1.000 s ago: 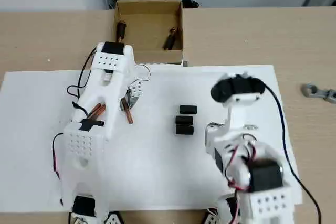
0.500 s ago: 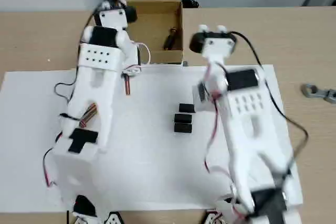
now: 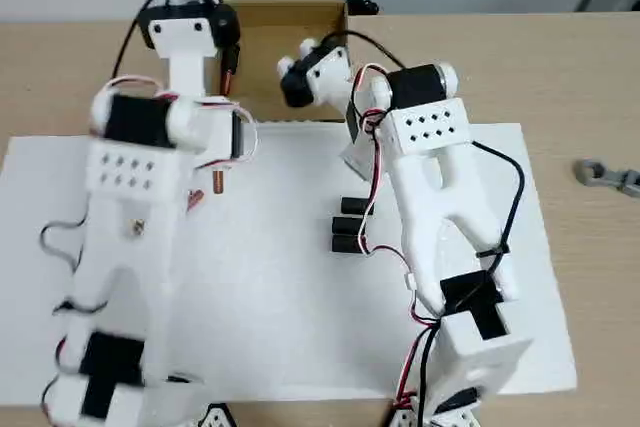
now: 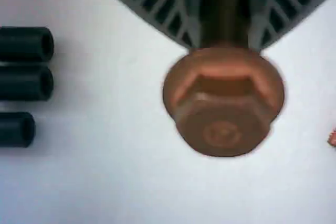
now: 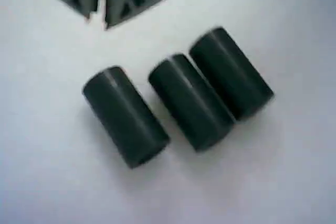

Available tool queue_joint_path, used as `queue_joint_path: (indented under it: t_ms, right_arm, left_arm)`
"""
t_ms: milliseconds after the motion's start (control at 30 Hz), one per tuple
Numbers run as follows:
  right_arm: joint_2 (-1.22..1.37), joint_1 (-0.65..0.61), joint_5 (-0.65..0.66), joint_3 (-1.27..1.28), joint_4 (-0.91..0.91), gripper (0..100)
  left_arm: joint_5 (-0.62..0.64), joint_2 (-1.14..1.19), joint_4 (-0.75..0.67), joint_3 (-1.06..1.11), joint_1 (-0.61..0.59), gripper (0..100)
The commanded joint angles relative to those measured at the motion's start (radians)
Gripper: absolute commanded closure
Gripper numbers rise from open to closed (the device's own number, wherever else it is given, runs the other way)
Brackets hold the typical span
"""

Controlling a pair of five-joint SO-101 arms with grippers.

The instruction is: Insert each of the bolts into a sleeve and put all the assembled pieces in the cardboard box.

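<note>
On the surface [image 3: 480,57], the cardboard box [image 3: 285,13] is set beyond both arms. The right end effector [image 5: 100,15] is closed and empty, three sleeves [image 5: 189,100] close beneath it. A bolt [image 4: 223,103] is clamped in the left end effector [image 4: 224,38], head outward; the sleeves lie sideways from it, axes crosswise to the bolt.

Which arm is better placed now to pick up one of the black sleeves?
The right arm. The right gripper hangs empty close to the three black sleeves, while the left gripper is shut on a copper bolt and has no room for more.
</note>
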Motion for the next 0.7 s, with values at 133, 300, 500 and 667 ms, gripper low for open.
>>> queue_joint_path:
  t_ms: [133,300,500,667]
  right_arm:
    - [0.074,-0.001,0.258,-0.006,-0.001,99.5]
    - [0.142,0.010,0.356,-0.005,-0.001,99.5]
    - [0.180,0.010,0.411,-0.005,-0.002,98.3]
    - [0.205,0.007,0.440,-0.005,-0.001,85.7]
  left_arm:
    - [-0.098,-0.345,0.015,0.022,0.002,99]
    - [-0.106,-0.488,0.015,0.116,0.002,99]
    - [-0.106,-0.600,0.014,0.202,-0.109,99]
    - [-0.106,-0.614,0.014,0.222,-0.198,99]
